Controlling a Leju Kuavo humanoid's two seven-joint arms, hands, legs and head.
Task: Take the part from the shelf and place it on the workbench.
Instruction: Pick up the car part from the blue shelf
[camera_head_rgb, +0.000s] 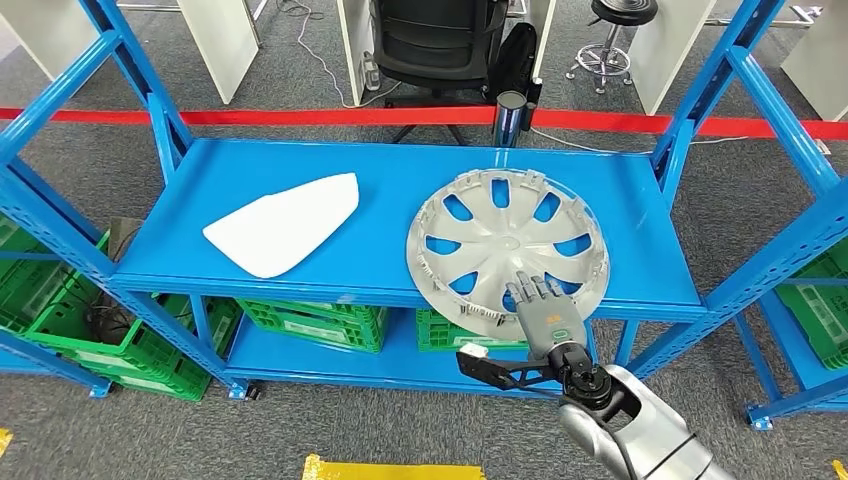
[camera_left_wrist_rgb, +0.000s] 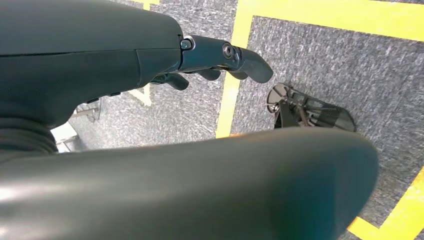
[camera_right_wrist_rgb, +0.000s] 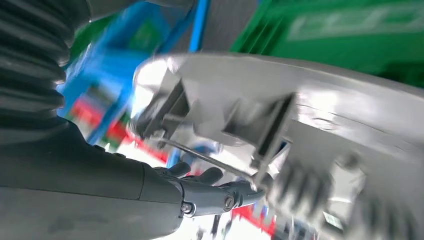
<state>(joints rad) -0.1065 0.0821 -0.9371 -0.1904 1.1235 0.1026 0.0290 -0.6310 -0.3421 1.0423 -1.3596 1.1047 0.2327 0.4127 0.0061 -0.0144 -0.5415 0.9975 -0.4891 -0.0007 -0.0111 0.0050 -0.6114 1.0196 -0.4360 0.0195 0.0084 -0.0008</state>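
Slippage worries me: my right hand (camera_head_rgb: 541, 312) has fingers (camera_head_rgb: 530, 293) laid over the near rim of the wheel cover (camera_head_rgb: 507, 245) on the right of the shelf (camera_head_rgb: 250, 165), grip unclear, so lifting could drop it.

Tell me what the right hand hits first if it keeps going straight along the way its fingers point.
The right hand already lies at the near rim of the round silver plastic wheel cover on the blue metal shelf. Going straight on, its fingers would likely slide over the cover's spoked face toward the hub; depth is unclear.
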